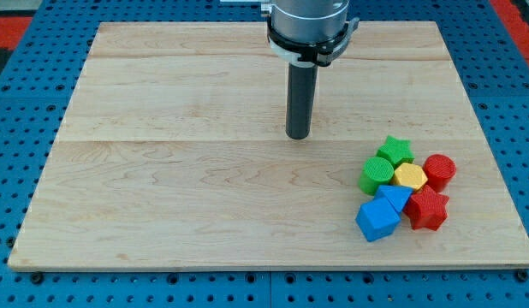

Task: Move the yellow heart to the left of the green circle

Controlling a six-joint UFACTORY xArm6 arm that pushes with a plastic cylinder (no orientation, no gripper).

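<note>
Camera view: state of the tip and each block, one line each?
My tip: on bare board, apart from all blocks.
Green circle: cluster's left edge.
Yellow block: mid-cluster, right of green circle.
Green star: cluster top.
Red cylinder: right edge.
Red block: bottom right.
Blue blocks: bottom left.

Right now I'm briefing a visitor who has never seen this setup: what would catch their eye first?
First, the tight cluster of coloured blocks at the view's lower right: green star, green circle, yellow heart, red cylinder, a second red block and two blue blocks, all packed together. Next, the dark rod hanging at top centre, my tip well apart, up-left of the cluster, on the pale wooden board.
</note>
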